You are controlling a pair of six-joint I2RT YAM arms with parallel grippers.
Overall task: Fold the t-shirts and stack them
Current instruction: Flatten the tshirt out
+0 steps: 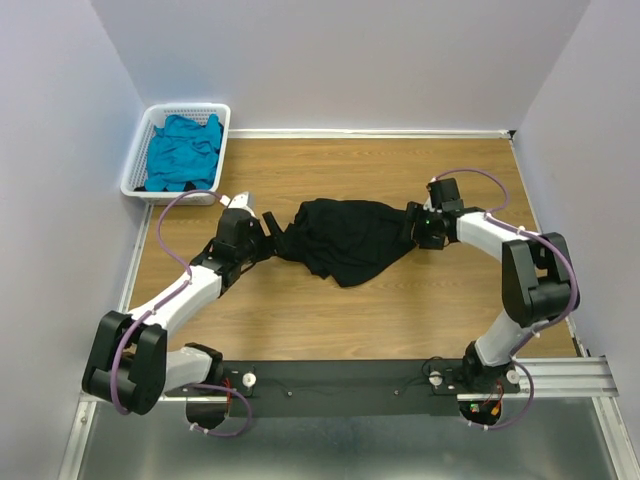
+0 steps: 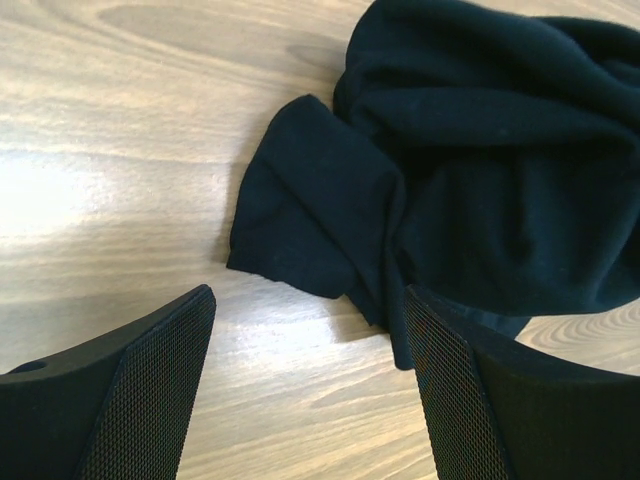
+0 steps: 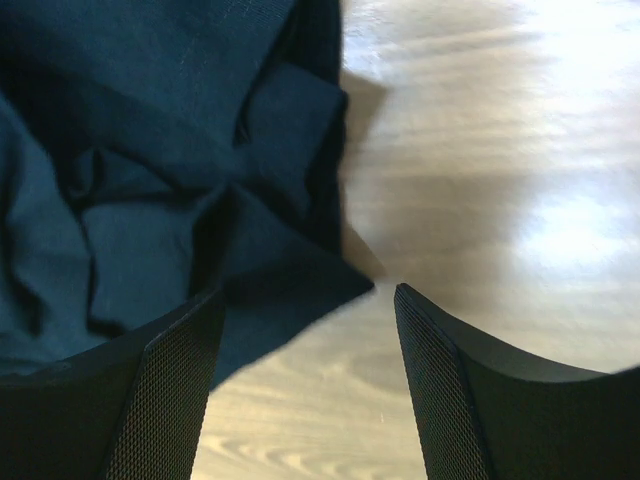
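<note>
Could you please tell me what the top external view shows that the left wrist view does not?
Only the top view: the white basket holding the teal t-shirt. Both views: the left gripper, its jaws open beside a folded flap of the black t-shirt. Both: that black t-shirt lying on the wooden table.

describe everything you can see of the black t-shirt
The black t-shirt is soft, matte cloth, and no print or label shows. It lies unfolded in a crumpled heap of deep folds on the wooden table, around mid-table. One sleeve sticks out fairly flat toward the left gripper. The right gripper is at the opposite edge. Both stand open over its edges, and neither clamps it.
</note>
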